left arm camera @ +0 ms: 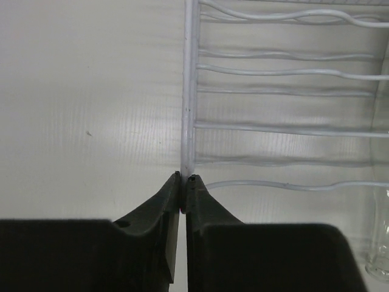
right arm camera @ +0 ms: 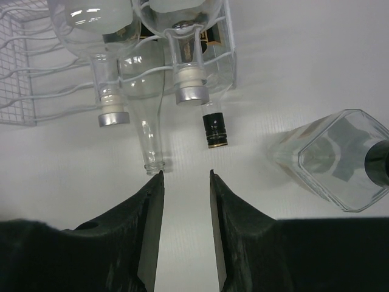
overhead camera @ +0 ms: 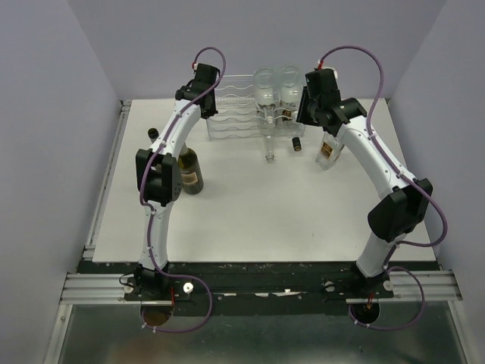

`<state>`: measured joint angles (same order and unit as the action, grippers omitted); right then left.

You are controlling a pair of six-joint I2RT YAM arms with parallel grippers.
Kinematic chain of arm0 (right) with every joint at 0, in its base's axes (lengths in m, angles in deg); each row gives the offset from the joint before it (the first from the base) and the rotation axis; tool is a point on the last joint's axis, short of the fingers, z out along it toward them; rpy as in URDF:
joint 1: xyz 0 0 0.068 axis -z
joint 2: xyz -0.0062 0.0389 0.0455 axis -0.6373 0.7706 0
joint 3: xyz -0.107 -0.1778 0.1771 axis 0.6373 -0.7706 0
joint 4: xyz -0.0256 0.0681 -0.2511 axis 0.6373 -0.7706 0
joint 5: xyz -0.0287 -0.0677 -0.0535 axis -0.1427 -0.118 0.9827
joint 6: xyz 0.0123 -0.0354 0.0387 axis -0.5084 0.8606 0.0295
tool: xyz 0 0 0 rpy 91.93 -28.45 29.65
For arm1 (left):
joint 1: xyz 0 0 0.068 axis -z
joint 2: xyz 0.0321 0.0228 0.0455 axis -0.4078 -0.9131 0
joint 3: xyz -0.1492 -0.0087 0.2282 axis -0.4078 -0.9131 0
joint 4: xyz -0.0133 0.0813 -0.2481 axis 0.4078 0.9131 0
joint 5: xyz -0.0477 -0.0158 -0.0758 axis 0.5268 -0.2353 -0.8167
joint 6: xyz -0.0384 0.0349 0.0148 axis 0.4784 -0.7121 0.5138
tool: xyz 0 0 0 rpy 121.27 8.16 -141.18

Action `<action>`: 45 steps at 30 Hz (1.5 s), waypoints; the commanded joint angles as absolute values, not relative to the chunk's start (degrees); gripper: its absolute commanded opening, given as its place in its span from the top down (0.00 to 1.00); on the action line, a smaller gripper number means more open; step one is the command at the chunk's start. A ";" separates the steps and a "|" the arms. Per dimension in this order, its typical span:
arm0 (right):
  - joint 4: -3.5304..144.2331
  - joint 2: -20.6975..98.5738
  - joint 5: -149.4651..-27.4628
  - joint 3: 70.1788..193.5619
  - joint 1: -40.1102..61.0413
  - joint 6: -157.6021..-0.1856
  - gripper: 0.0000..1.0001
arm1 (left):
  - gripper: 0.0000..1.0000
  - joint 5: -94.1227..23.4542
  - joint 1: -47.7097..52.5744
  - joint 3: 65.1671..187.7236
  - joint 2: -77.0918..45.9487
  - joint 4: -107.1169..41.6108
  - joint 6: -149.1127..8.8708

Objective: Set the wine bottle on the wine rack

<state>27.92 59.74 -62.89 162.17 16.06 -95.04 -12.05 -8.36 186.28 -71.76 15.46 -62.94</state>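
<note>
Left jaws together, clamped on a left-edge wire of the wine rack (left arm camera: 188, 91) at the desk's far edge. Right jaws slightly apart, empty, facing racked bottle necks (right arm camera: 189, 85). Wine bottle (overhead camera: 190, 171): dark, seemingly upright, near the desk's left edge, nearward of my left jaws, beside that arm's elbow. Left is nearer; right well apart.

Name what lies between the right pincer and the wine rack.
Right wrist view: a clear glass bottle neck and a black-capped bottle neck jut from the white wire-mesh wine rack.
</note>
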 commanded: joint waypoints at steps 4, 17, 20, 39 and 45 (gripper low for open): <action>26.56 60.95 -63.69 164.43 16.30 -96.51 0.56 | 1.00 -14.77 -9.39 184.18 -70.60 16.55 -63.68; 25.07 62.36 -62.81 166.01 16.30 -98.18 0.56 | 1.00 -20.92 -9.04 172.58 -61.55 12.86 -72.55; 24.72 62.53 -62.46 166.10 16.30 -98.71 0.56 | 1.00 -20.48 -8.60 171.09 -59.96 12.33 -74.22; 24.54 62.71 -60.61 165.93 16.30 -100.73 0.55 | 1.00 -20.92 -6.23 153.42 -45.02 7.76 -80.91; 25.07 61.92 -61.83 164.34 16.30 -100.91 0.53 | 1.00 -20.92 -6.05 148.77 -40.98 6.88 -81.09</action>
